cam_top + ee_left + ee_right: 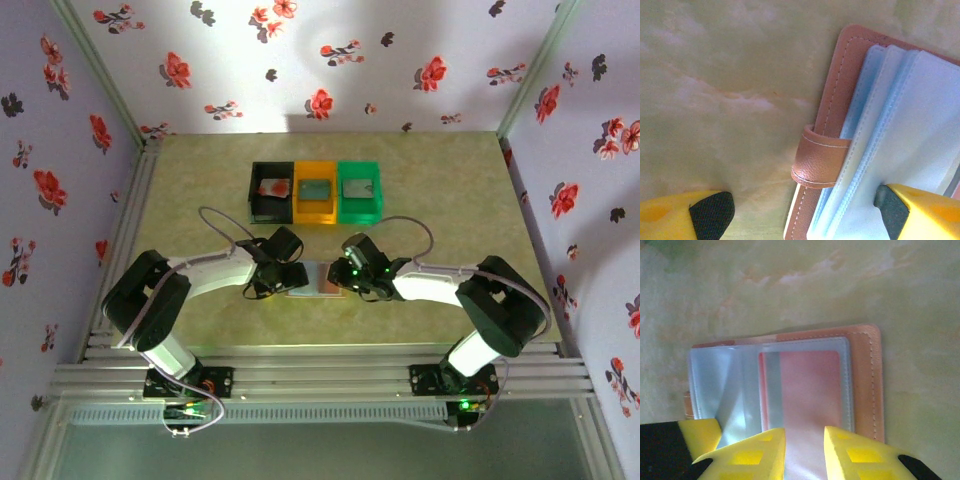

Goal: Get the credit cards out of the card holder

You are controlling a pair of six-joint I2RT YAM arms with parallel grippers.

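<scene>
While its jaws stand narrow, the right end effector (805, 450) overlies a card (807, 385).

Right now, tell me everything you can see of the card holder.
The card holder lies open and flat on the table. Its cover looks like pinkish-tan leather, with a stitched edge and a strap loop on one side. Inside are clear bluish plastic sleeves; one holds a reddish card. One finger of the left gripper sits over the sleeves; the right gripper hangs over the card's end.
</scene>
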